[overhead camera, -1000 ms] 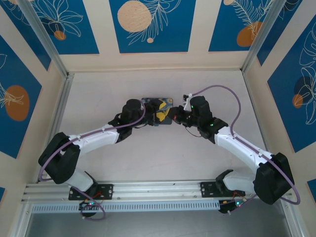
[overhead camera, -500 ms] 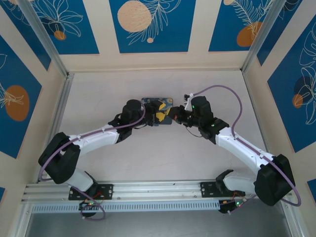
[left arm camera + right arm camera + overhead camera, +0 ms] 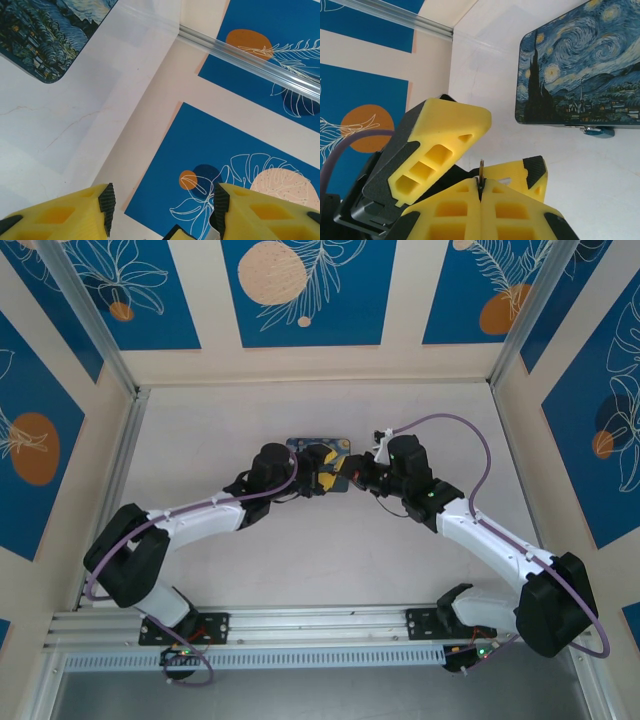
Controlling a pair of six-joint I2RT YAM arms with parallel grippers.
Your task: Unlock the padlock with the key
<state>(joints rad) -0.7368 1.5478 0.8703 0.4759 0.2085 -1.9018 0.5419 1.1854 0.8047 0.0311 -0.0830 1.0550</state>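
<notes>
Across the pale grey counter (image 3: 300, 570), our left arm has crept slightly nearer the rectangular blue-and-yellow Starry Night tin box (image 3: 580, 65) since a second ago. The tin box lies at twelve o'clock of centre. Our yellow-padded left gripper (image 3: 162, 207), at its eight o'clock, stands released and empty, probably ready to take the key from the right gripper. Our right gripper (image 3: 481, 186), at four o'clock, is clenched on the thin grey-brown metal key (image 3: 481, 169), tip outward for insertion. The tiny dark blue padlock (image 3: 599, 132) sits against the tin box's five o'clock edge.
</notes>
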